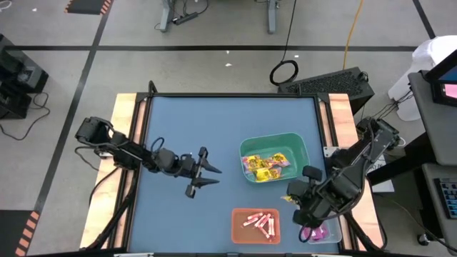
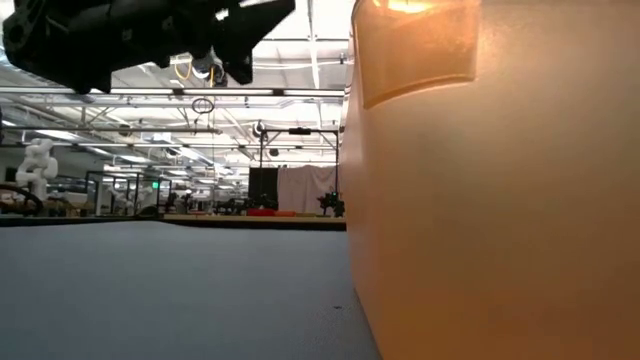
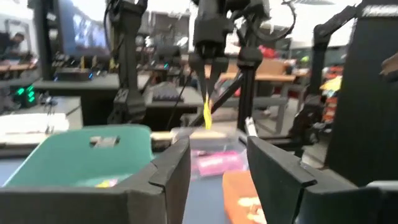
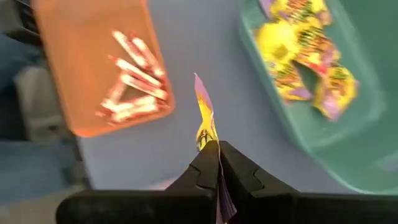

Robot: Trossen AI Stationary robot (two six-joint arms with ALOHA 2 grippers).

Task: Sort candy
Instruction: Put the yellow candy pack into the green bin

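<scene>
I see R gripper (image 4: 211, 146) pinching a crinkly yellow-purple candy packet (image 4: 205, 118) above the blue mat betw bins; L gripper (image 1: 208, 176) spread, empty. Green bin (image 1: 303, 146): glossy yellow packets (image 1: 270, 165). Orange bin (image 1: 237, 228): thin pink-white sticks (image 1: 260, 221)

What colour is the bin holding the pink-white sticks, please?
Orange bin, clearest in the right wrist view.

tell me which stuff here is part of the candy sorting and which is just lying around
Part of the job:
- yellow packets in the green bin
- pink-white sticks in the orange bin
- magenta packets in the clear bin
- candy pinched in the right gripper
- left gripper, open, empty

Lying about:
- cable loop on the floor
- keyboard
</scene>
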